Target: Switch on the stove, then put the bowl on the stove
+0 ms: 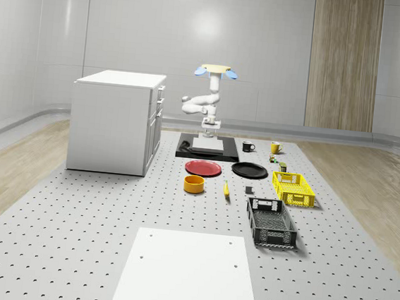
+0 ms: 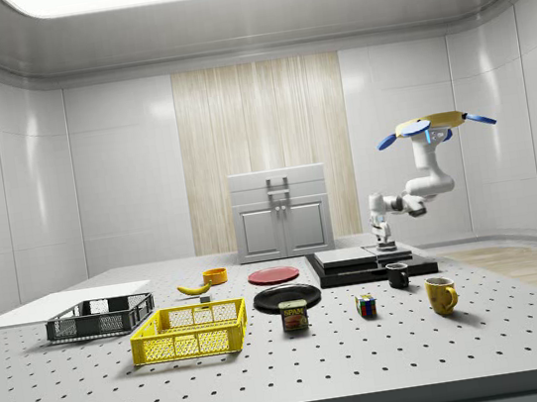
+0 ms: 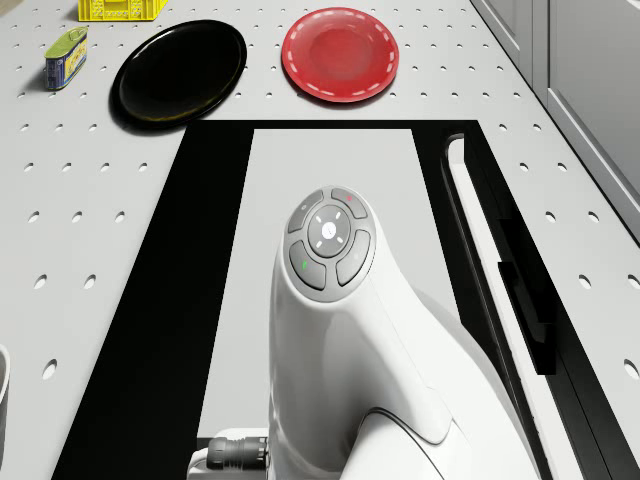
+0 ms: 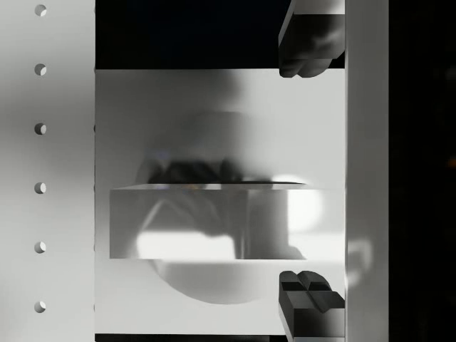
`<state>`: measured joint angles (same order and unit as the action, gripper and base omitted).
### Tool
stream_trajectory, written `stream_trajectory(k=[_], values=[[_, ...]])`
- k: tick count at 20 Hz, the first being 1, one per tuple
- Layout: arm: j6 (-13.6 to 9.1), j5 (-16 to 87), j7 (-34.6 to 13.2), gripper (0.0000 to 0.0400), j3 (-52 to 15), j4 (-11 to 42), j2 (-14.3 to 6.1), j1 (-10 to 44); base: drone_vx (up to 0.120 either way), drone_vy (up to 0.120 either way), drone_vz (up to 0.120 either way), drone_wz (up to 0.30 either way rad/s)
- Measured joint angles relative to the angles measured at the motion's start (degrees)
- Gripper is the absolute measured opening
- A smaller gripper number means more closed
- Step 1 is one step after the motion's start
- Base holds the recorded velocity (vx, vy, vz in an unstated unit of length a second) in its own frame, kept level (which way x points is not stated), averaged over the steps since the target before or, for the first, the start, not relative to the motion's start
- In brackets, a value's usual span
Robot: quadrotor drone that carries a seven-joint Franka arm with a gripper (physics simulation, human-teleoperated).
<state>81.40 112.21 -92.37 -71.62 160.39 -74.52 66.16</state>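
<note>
- Fingers (image 4: 311, 46) are spread wide apart, holding nothing, just above the stove (image 1: 208, 147).
- Drone (image 1: 217, 71) hovers over the stove.
- Grey table (image 1: 74, 209) has rows of holes.
- Orange bowl (image 1: 194, 184) sits near the red plate (image 1: 203, 168).
- Tin (image 2: 294, 314) says SPAM.

Orange bowl (image 1: 194, 184), red plate (image 1: 203, 168) — black stove (image 1: 184, 148), silvery top.

My pincer (image 2: 386, 240) hangs just above the stove (image 1: 208, 148), fingers spread apart, with bare plate beneath. Beside it, toward the cabinet (image 1: 116, 121), the stove's raised bar (image 3: 500, 290) blocks low sideways travel. Beyond the stove's front edge lie the red plate (image 1: 203, 168) and black plate (image 1: 249, 170), both flat. The orange bowl (image 1: 194, 184) stands past them with open table around it.
</note>
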Motion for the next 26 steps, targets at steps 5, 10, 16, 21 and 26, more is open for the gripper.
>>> stream_trajectory(k=[5, 10, 16, 21, 26], values=[[1.5, 0.8, -0.1, 0.04, 1.1, -0.6, -1.0, 0.5, 0.0, 0.0, 0.0, 0.0], [2.6, 1.1, -0.3, 0.04, 1.7, -0.9, -1.8, 0.8, 0.0, 0.0, 0.0, 0.0], [3.7, 1.3, -0.5, 0.04, 2.1, -1.7, -2.5, 1.7, 0.0, 0.0, 0.0, 0.0], [4.2, 1.1, -1.1, 0.04, 2.0, -2.2, -2.9, 2.8, 0.0, 0.0, 0.0, 0.0], [4.6, 0.9, -2.0, 0.04, 1.9, -2.3, -3.2, 3.9, 0.0, 0.0, 0.0, 0.0]])
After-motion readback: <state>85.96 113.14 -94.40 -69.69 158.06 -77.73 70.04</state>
